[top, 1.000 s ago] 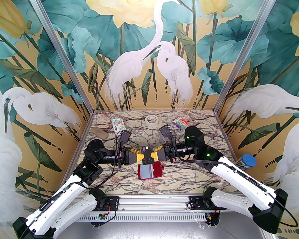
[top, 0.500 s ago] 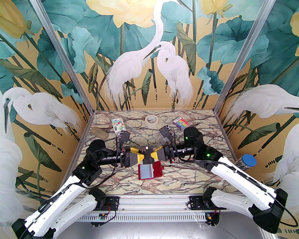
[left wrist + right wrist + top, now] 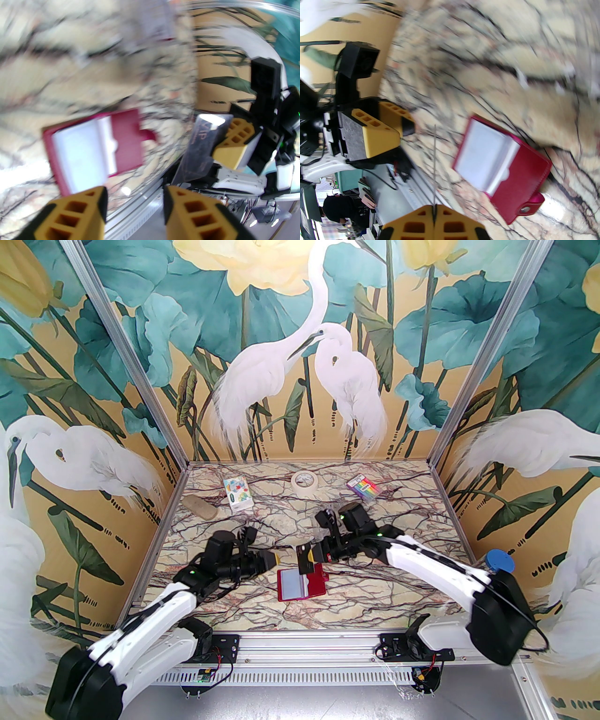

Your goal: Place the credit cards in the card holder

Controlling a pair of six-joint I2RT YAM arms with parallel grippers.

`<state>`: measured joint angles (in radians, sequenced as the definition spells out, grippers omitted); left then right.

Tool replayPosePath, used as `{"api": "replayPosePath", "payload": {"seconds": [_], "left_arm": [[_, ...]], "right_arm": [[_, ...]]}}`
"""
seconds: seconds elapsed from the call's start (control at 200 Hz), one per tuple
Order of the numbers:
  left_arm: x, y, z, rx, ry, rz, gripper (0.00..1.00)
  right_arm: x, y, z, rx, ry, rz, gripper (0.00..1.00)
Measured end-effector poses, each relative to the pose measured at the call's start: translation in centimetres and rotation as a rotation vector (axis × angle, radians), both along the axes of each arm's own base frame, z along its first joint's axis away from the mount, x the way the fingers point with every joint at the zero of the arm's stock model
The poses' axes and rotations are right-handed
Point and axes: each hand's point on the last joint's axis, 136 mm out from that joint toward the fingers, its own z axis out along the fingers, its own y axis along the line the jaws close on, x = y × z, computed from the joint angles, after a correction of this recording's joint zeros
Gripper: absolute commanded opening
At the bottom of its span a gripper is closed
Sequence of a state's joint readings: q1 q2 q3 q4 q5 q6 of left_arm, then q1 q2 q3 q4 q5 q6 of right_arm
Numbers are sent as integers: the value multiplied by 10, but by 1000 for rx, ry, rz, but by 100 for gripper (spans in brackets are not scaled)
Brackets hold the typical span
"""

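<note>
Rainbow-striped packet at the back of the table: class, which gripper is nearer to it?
Right. The right gripper, clamping a dark card, sits toward the bases and leftward from the packet; the left gripper, open, is farther left.

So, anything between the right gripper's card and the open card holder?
Nothing visible: the dark card in the right gripper hangs beside the card holder's far edge, and the left gripper, open, sits clear to the left.

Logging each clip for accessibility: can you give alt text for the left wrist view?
The right gripper pinches a dark credit card marked VIP, beside the open red card holder lying on the marble table. In the foreground the left gripper is open and empty. The picture is motion-blurred.
</note>
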<state>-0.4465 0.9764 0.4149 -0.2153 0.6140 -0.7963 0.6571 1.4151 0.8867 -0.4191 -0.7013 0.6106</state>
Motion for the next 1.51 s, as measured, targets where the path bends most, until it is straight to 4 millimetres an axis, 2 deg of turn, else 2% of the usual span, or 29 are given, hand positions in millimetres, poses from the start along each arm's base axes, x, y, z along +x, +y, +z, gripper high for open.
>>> {"api": "replayPosePath", "payload": {"seconds": [0.07,0.225,0.415,1.055,1.295,1.505], "left_arm": [[-6,-3,-15,20,43,-18,27],[-9,-16,-38,49,84,-63,18],[-9,-18,-58,89,124,-70,15],[-4,-13,-66,133,108,-49,10],[-10,-9,-81,161,156,-50,9],[-9,-10,-85,164,161,-51,9]], "right_arm": [[-1,-2,-16,-34,40,-11,0],[1,-4,-38,-77,86,-34,0],[-2,-6,-59,-107,138,-53,0],[-10,1,-76,-96,166,-61,0],[-11,0,-79,-97,169,-61,0],[-11,1,-80,-93,165,-62,0]]}}
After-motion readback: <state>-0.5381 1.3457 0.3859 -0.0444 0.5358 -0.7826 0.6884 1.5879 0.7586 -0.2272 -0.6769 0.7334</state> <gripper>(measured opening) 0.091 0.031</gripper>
